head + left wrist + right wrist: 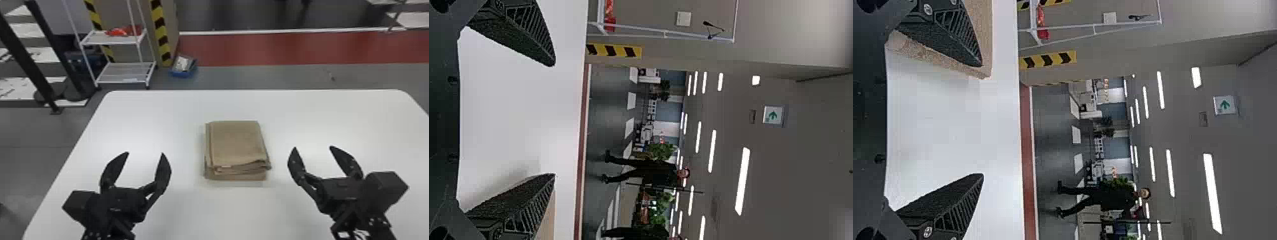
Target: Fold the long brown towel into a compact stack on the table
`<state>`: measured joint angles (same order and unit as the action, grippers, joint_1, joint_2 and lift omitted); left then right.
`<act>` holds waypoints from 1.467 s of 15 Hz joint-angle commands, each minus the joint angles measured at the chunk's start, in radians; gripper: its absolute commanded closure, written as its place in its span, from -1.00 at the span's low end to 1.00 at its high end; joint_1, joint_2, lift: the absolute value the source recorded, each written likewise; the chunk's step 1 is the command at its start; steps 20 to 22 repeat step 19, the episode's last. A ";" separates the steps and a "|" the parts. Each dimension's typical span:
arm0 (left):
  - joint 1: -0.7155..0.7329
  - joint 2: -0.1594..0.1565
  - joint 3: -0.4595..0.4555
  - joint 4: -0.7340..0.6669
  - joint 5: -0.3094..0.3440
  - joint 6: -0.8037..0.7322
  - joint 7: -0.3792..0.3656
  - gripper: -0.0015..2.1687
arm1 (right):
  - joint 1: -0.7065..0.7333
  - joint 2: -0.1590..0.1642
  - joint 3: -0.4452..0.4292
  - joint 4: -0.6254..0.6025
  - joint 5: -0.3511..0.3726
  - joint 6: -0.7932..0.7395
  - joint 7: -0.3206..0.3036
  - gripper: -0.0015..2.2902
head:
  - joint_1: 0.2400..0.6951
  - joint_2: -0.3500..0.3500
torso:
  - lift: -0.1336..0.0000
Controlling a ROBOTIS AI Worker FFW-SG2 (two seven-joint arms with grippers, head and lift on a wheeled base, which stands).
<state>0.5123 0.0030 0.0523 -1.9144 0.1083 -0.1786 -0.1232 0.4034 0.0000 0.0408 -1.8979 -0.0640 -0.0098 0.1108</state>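
Left gripper [145,153] and right gripper [313,147], wide-open and empty, flank the brown towel [236,142], stacked with uneven edges.

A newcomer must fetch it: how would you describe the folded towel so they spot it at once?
Find the white, round-cornered table. Around its middle, between the left end effector and right end effector, lies a brown towel folded into a thick stack. Its layered cloth sets it apart from those black, two-fingered neighbours.
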 commanded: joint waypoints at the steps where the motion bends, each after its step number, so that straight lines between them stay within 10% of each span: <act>1: 0.000 -0.002 0.000 0.000 0.001 0.000 0.001 -0.92 | 0.000 0.001 0.001 0.005 -0.002 0.000 -0.002 -0.91 | 1.00 0.20 | -0.85; 22: -0.006 0.002 -0.002 0.011 0.011 -0.012 -0.001 -0.92 | 0.008 0.001 -0.010 0.008 -0.023 0.003 0.000 -0.91 | 1.00 0.19 | -0.85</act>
